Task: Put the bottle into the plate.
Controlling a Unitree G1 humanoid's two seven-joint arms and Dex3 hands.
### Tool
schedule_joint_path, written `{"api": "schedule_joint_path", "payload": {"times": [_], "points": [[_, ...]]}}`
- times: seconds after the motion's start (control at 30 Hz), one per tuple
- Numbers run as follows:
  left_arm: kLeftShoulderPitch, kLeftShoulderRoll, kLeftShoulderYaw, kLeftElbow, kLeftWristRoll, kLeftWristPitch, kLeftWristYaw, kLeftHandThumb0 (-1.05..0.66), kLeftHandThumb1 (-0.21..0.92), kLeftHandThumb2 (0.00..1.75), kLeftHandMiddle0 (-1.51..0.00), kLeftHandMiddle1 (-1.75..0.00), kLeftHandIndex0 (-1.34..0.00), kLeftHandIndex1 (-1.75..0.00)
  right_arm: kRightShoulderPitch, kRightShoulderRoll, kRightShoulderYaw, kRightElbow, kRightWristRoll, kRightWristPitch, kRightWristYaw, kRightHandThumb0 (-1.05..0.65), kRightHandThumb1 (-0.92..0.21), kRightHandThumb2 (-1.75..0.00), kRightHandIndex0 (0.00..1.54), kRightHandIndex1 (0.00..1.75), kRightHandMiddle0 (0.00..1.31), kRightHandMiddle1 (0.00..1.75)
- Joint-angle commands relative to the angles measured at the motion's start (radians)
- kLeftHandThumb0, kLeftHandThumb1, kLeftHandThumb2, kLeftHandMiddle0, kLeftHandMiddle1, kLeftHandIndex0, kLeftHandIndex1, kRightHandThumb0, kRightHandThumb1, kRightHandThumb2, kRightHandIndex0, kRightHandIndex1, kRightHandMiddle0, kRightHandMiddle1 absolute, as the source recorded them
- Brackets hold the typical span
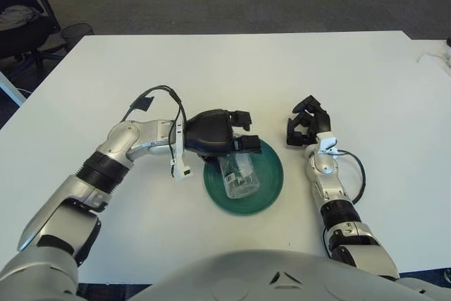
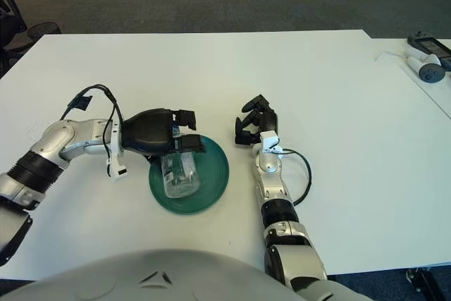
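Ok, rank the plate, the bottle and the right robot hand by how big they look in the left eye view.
1. Green plate, clearly the largest.
2. Clear bottle, lying in the plate under the left robot hand, its top end hidden.
3. Right robot hand, right of the plate. It looks close to the bottle's size, so the last two places are unsure.
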Motion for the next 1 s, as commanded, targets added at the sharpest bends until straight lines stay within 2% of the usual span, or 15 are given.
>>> {"api": "schedule_joint_path", "payload": {"times": [0.0,0.23,0.77,0.97], "points": [[-0.022,0.015,0.016,-0.041,0.026,0.017,0.003,-1.05,0.92,0.91,-0.03,-0.05,0.0,-0.14,0.053,0.018,0.004,0.034,-0.008,0.069,-0.019,0.0,-0.05,-1.62,0.81,1.71,0.59,1.75],[-0.019,0.018,0.019,-0.053,0.029,0.02,0.015,-1.05,0.92,0.89,0.0,0.0,0.0,-0.01,0.058,0.029,0.006,0.014,-0.004,0.073,-0.035,0.0,-0.05,-1.62,0.8,1.73,0.6,1.75],[-0.027,0.029,0.022,-0.036,0.053,0.008,0.076,-1.05,0.92,0.9,0.0,0.0,0.0,0.0,0.07,0.043,0.01,-0.015,-0.015,0.081,-0.06,0.0,-0.06,-1.61,0.78,1.74,0.59,1.75],[-0.031,0.031,0.023,-0.012,0.039,0.005,0.092,-1.05,0.92,0.85,0.0,0.0,0.0,0.0,0.074,0.042,0.021,-0.029,-0.043,0.082,-0.087,0.0,-0.05,-1.63,0.8,1.73,0.6,1.75]]}}
